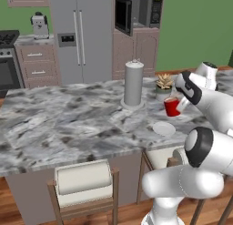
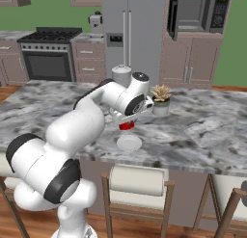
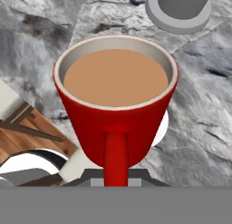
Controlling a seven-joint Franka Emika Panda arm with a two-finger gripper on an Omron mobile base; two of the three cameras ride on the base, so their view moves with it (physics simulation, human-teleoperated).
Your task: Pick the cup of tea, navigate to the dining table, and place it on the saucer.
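The cup of tea [image 3: 115, 105] is a red mug full of brown liquid, and my gripper [image 3: 115, 180] is shut on its side handle. From the left base the cup [image 1: 172, 106] hangs a little above the dining table [image 1: 68, 119], just beyond the white saucer [image 1: 164, 128], with the gripper [image 1: 181, 105] at its right side. From the right base the cup [image 2: 126, 125] shows under the hand, above the saucer [image 2: 129, 143]. Looking along the hand, a sliver of the saucer [image 3: 162, 128] peeks out behind the cup's right side.
A tall grey cylinder [image 1: 133, 83] on a round base stands behind the cup, and a potted succulent [image 1: 164, 85] sits to its right. Stools [image 1: 84, 183] are tucked along the table's near edge. Fridge, stove and cabinets line the far wall.
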